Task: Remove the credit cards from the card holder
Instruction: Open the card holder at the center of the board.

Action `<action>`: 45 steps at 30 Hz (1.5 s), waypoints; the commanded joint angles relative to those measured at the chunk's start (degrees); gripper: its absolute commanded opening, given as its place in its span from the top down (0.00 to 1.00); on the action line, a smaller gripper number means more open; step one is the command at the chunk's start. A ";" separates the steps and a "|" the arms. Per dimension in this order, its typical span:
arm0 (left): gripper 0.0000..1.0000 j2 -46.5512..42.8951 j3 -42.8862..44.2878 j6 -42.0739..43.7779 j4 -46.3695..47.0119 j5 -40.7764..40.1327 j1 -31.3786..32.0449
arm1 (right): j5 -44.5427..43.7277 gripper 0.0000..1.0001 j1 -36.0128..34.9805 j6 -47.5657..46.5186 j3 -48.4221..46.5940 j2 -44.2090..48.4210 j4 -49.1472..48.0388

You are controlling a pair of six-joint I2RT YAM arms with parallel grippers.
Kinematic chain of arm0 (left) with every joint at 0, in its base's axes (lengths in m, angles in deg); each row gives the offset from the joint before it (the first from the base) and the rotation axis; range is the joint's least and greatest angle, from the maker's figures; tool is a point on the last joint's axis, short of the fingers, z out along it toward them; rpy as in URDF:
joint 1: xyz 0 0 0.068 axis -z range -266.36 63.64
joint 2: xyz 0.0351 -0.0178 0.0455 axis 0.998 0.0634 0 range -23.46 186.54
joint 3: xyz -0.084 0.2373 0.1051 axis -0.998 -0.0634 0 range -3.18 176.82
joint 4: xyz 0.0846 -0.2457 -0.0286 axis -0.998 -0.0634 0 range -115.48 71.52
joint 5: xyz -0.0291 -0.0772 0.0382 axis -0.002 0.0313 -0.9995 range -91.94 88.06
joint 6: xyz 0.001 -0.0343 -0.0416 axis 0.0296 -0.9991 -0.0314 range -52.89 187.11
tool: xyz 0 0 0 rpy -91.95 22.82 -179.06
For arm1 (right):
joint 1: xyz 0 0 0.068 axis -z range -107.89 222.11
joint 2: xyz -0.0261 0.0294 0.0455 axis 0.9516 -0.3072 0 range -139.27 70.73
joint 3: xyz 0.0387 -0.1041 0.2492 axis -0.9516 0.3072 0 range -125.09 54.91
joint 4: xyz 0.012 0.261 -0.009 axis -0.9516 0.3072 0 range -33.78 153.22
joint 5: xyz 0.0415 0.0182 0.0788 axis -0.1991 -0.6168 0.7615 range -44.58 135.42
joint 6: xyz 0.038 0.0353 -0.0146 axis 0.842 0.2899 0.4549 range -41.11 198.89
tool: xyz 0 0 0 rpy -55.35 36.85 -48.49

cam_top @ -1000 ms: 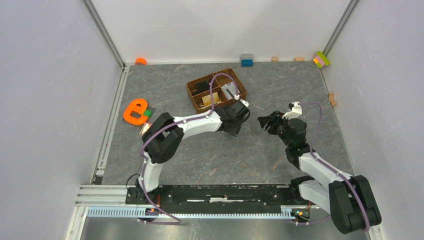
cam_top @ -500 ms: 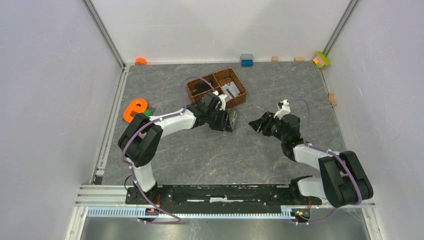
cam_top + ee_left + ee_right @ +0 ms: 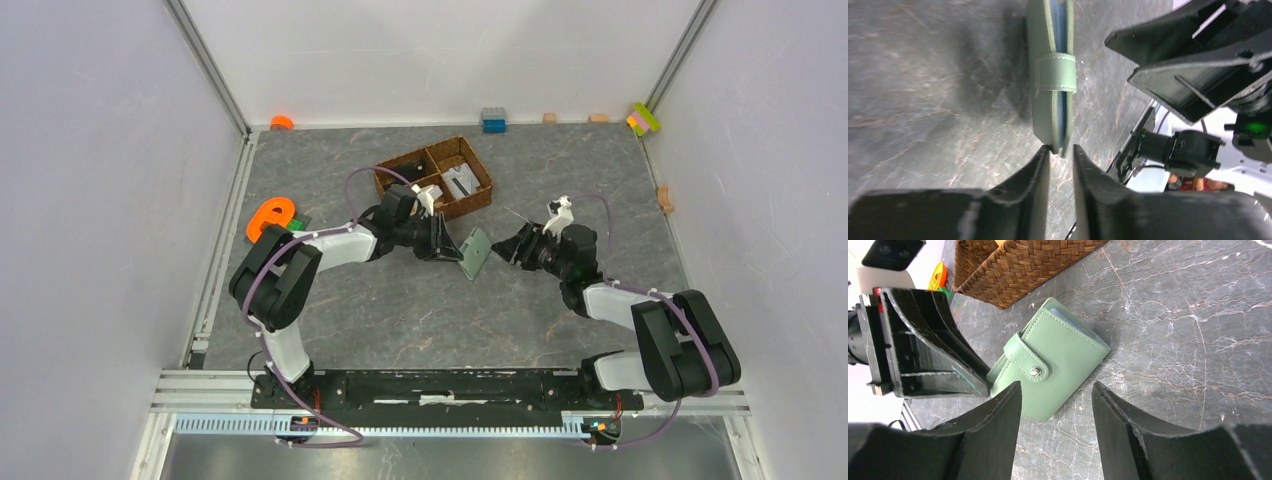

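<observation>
Between left hand (image 3: 1061,149) fingertips, nearly closed: card holder (image 3: 1045,85) corner, pinched, edge-on, blue lining visible. Right wrist view only: snapped strap (image 3: 1028,364); right hand (image 3: 1055,390) wide open, empty, just beside.

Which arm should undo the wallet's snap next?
Right. The right gripper, jaws open, faces the snap strap on the card holder; the left gripper is busy pinching its edge.

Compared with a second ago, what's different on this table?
The left gripper rose beside the brown wicker basket and closed on the edge of the sage-green snap wallet, holding it tilted up. The open right gripper moved in toward it. Basket and orange letter-e shape stayed put.
</observation>
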 commanded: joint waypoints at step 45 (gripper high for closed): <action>0.78 7.88 11.00 9.35 -15.15 -15.62 4.92 | 4.95 0.44 -7.80 1.89 -12.58 -17.63 3.78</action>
